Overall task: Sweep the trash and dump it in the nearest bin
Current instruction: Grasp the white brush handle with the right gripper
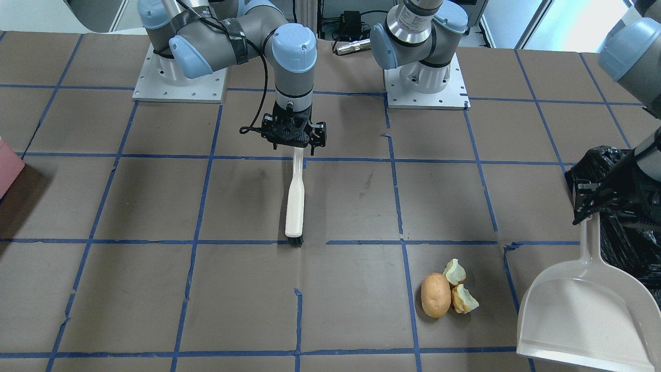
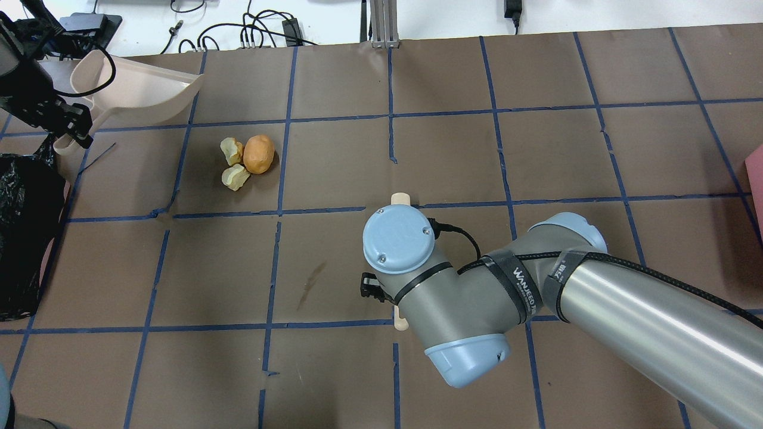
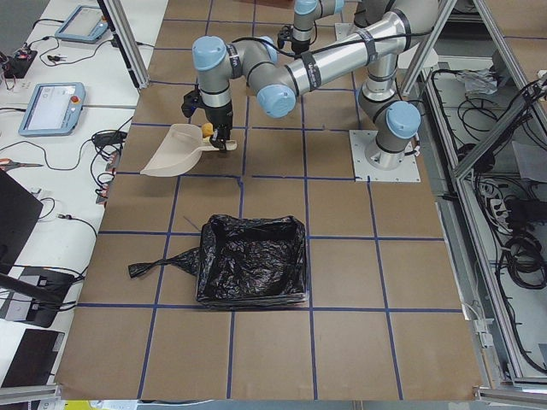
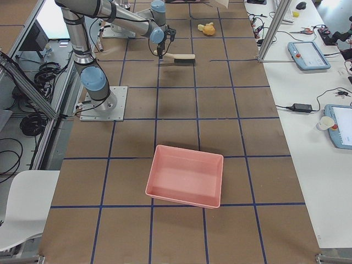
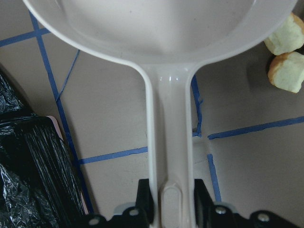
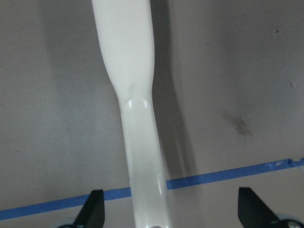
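Front-facing: trash [image 1: 445,294] lying on the counter [image 1: 155,289] near the dustpan [image 1: 578,320]; bin [image 1: 627,248] running off frame. Left wrist: I am seeing the left claw [image 5: 172,202] clamping the dustpan handle. Right wrist: right claw [image 6: 173,209] standing spread wide astride the brush [image 6: 128,71], bristles out of frame.

I work in a robotics lab, not a home or a kitchen. My table [image 1: 155,299] is papered brown and marked off in a grid of blue tape [image 1: 155,241], and my arms are bolted to it on metal plates [image 1: 454,101]. Aluminium frame posts [image 3: 128,43] stand round the cell, and the white benches [image 4: 291,143] alongside carry teach pendants [image 3: 53,108], a power brick [image 4: 301,105] and loose cables [image 2: 250,36].
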Controlling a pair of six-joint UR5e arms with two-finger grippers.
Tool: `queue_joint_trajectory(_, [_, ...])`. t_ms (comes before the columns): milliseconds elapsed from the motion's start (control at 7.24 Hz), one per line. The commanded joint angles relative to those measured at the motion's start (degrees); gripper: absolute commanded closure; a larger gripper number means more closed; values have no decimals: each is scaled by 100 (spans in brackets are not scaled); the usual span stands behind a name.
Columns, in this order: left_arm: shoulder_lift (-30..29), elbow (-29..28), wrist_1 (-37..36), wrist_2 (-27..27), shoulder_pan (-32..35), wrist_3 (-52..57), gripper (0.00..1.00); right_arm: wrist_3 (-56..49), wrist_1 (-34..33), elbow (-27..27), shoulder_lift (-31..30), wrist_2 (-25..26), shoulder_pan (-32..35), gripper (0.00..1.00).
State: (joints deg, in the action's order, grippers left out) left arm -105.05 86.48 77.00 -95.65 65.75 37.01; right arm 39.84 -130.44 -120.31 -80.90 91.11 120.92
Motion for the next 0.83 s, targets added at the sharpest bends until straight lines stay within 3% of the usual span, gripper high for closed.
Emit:
queue_joint_trajectory(0, [-15,0,0,11,-1,8,100,41,27,25,30,-58,28,6])
queue_joint_trajectory(276, [-15,105,-53,11,-1,26,100,50,79,17,13,-49,28,23])
queue_joint_trajectory(414, [-15,115,-53,11,-1,43,100,41,158,34,22,-49,28,40])
queue_joint_trajectory(690, [-7,115,-53,11,-1,43,100,41,203,43,4,-49,37,45])
